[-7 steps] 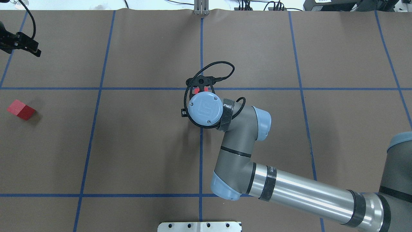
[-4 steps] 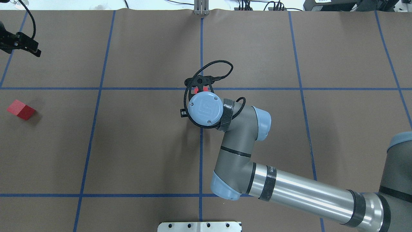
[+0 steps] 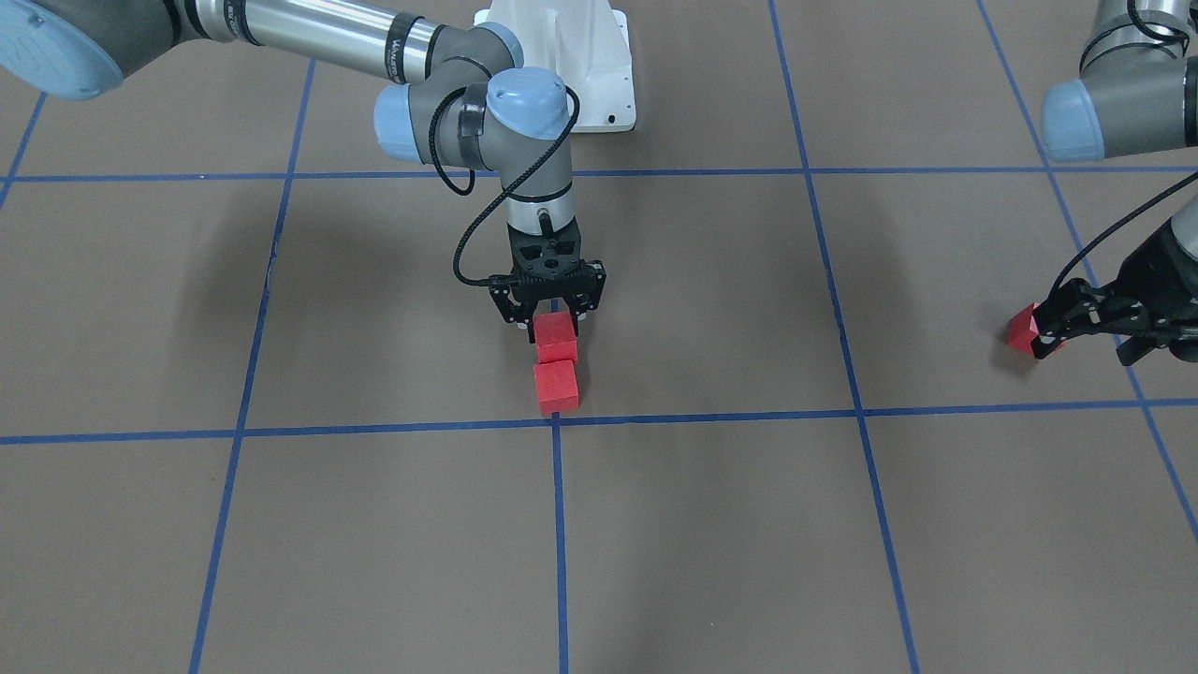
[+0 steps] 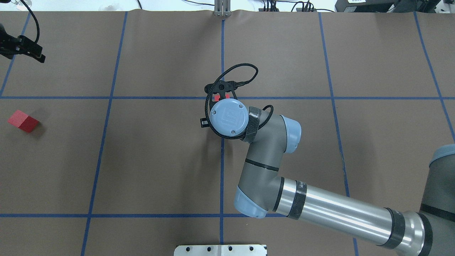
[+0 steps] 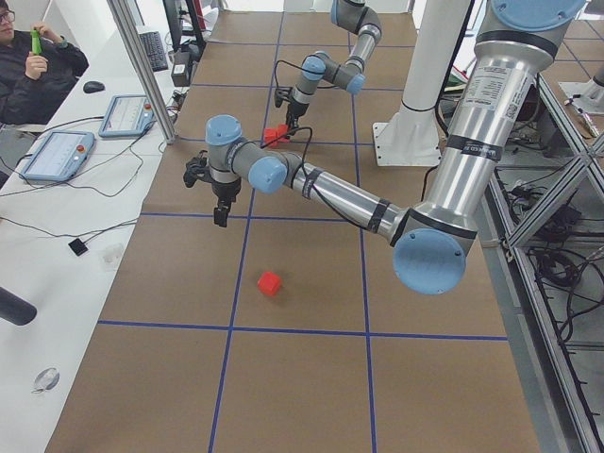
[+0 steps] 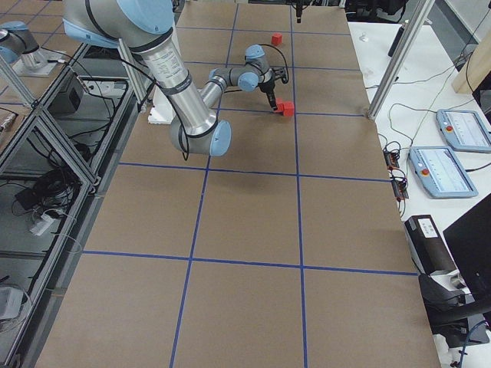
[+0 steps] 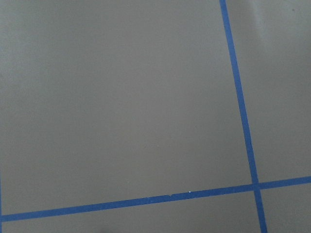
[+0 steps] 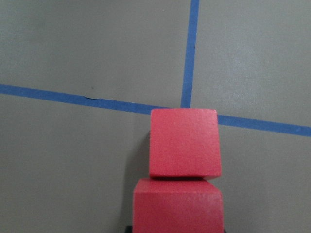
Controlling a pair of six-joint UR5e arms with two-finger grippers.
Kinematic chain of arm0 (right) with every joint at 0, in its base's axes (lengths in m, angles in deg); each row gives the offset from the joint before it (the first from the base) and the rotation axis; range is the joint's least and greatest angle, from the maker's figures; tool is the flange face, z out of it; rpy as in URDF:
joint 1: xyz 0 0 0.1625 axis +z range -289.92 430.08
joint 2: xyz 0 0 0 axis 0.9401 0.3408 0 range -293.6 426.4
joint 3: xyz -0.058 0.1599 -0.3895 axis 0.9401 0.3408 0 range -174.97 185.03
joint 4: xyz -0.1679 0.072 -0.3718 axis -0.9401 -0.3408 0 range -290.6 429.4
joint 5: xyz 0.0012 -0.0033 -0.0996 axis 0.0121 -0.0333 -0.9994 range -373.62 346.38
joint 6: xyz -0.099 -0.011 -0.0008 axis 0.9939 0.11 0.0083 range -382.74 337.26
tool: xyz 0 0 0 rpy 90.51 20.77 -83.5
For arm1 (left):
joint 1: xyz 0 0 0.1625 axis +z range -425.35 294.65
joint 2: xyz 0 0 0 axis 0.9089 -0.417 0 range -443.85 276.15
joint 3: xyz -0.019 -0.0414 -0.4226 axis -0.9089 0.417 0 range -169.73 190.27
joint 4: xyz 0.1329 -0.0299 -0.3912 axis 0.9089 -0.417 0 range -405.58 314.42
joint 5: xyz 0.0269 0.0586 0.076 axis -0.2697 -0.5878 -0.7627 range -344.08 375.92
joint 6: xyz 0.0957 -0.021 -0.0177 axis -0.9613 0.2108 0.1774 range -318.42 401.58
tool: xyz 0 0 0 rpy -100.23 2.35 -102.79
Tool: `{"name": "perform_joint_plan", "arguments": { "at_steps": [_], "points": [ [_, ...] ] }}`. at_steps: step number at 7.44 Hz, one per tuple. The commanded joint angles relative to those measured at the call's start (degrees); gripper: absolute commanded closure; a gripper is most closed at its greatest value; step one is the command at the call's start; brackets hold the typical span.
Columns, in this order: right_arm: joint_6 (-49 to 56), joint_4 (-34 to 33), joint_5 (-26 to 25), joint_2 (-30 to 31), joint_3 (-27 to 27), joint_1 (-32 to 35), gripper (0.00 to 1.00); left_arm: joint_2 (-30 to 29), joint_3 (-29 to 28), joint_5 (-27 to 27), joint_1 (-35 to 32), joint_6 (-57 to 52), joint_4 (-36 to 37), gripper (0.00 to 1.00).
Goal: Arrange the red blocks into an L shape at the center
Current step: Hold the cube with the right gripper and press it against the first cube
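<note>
Two red blocks sit touching in a short row at the table's center, by a blue grid crossing: one (image 3: 556, 386) (image 8: 184, 143) nearer the crossing, the other (image 3: 555, 335) (image 8: 177, 206) in my right gripper (image 3: 552, 320). Its fingers are closed on that block, gripping it. From overhead the wrist (image 4: 228, 118) hides both blocks but for red slivers. The third red block (image 4: 23, 121) (image 3: 1020, 329) (image 5: 270, 283) lies alone far on my left side. My left gripper (image 4: 37, 55) (image 3: 1053, 328) hangs open and empty above the table, apart from it.
The brown table cover is marked with blue tape grid lines (image 4: 221, 53). The white robot base plate (image 4: 220, 250) (image 3: 562, 65) is at my edge. A seated operator (image 5: 33, 57) and tablets (image 5: 57, 156) are at the far side, off the mat.
My right wrist has barely moved over the two center blocks. The left gripper has barely moved. The lone block has not moved.
</note>
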Motion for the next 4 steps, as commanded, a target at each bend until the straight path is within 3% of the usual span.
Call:
{"name": "perform_joint_plan", "arguments": {
  "at_steps": [1,4],
  "points": [
    [0.48,0.01,0.00,0.07,0.02,0.11,0.76,0.00,0.00,0.00,-0.09,0.00,0.00,0.01],
    [0.39,0.10,-0.18,-0.02,0.28,0.20,0.69,0.00,0.00,0.00,-0.09,0.00,0.00,0.01]
  ]
}}
